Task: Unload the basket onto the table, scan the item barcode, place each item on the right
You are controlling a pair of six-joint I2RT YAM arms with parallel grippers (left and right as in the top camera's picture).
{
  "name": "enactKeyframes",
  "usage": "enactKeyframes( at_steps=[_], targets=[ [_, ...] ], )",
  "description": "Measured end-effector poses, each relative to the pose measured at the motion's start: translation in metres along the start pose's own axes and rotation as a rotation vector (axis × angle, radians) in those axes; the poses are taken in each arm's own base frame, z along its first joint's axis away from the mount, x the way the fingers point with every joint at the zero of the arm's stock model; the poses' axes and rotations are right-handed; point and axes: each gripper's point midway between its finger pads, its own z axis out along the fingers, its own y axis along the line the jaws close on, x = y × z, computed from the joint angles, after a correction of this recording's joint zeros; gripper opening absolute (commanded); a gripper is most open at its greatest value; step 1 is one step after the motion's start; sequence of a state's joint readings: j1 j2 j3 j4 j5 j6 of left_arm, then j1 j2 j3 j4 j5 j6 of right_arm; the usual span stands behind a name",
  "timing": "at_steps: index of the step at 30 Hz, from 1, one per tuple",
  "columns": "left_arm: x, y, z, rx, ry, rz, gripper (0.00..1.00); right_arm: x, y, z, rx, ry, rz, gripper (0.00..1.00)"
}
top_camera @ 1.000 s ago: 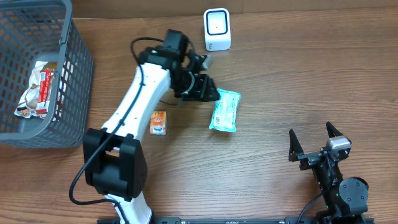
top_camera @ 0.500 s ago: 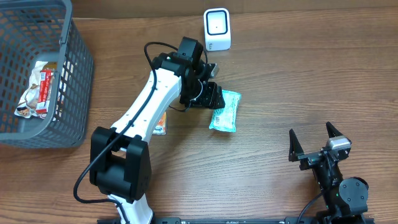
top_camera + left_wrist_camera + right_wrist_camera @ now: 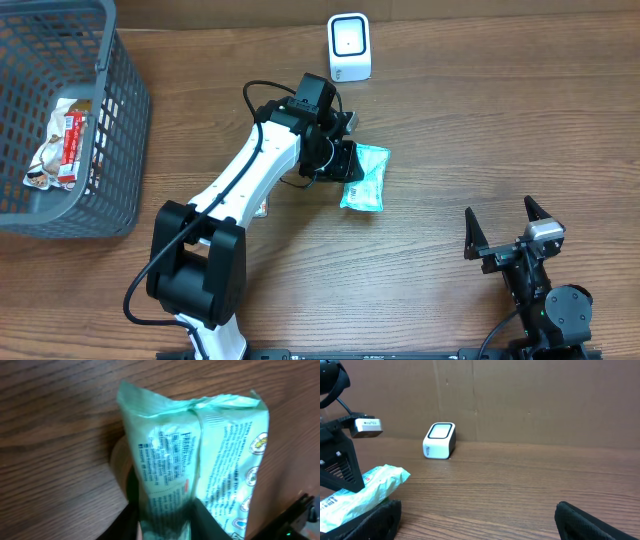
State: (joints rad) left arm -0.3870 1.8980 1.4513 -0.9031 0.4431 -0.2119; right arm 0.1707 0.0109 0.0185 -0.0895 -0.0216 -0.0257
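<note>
The item is a pale green plastic packet (image 3: 368,180) lying on a round object on the wooden table, below the white barcode scanner (image 3: 349,47). My left gripper (image 3: 344,163) is at the packet's left edge. In the left wrist view the packet (image 3: 200,445) shows small print, and my left gripper (image 3: 162,522) has its black fingers pressed on a fold at its near end. I cannot make out a barcode. My right gripper (image 3: 505,225) stands open near the front right, far from the packet, with nothing between its fingers. In the right wrist view the right gripper (image 3: 480,522) faces the packet (image 3: 362,491) and the scanner (image 3: 440,440).
A grey wire basket (image 3: 122,110) at the left holds a red and white packet (image 3: 62,145). A small orange item (image 3: 261,209) lies partly under my left arm. A cardboard wall (image 3: 530,395) backs the table.
My left arm has swung right to the green packet and its jaws have closed on the packet's left edge, nudging the packet slightly. The right arm has not moved.
</note>
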Motion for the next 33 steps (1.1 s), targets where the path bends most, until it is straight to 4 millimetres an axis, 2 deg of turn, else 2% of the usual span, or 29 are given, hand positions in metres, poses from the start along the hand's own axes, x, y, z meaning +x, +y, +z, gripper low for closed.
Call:
enactKeyframes(
  at_steps=[7, 13, 16, 19, 21, 23, 26, 30, 33],
  targets=[
    [0.000, -0.002, -0.003, 0.010, -0.004, -0.007, 0.04, 0.000, 0.000, 0.000, 0.000, 0.000, 0.000, 1.00],
    [-0.004, 0.007, -0.013, 0.028, -0.022, -0.040, 0.04, 0.000, 0.000, 0.000, 0.000, 0.000, 0.000, 1.00],
    [-0.011, 0.012, -0.032, 0.029, -0.071, -0.052, 0.04, 0.000, 0.000, 0.000, 0.000, 0.000, 0.000, 1.00],
    [-0.014, 0.013, -0.060, 0.032, -0.134, -0.058, 0.04, 0.000, 0.000, 0.000, 0.000, 0.000, 0.000, 1.00],
    [-0.013, 0.013, -0.084, 0.029, -0.177, -0.065, 0.04, 0.000, 0.000, 0.000, 0.000, 0.000, 0.000, 1.00],
    [-0.008, 0.017, -0.096, 0.008, -0.184, -0.081, 0.04, 0.000, 0.000, 0.000, 0.000, 0.000, 0.000, 1.00],
    [0.004, 0.034, -0.098, -0.085, -0.151, -0.119, 0.04, 0.000, 0.000, 0.000, 0.000, 0.001, 0.000, 1.00],
    [0.009, 0.057, -0.096, -0.206, -0.147, -0.170, 0.04, 0.000, 0.000, 0.000, 0.000, 0.001, 0.000, 1.00],
    [0.012, 0.074, -0.086, -0.266, -0.153, -0.206, 0.04, 0.000, 0.000, 0.000, 0.000, 0.001, 0.000, 1.00]
  ],
)
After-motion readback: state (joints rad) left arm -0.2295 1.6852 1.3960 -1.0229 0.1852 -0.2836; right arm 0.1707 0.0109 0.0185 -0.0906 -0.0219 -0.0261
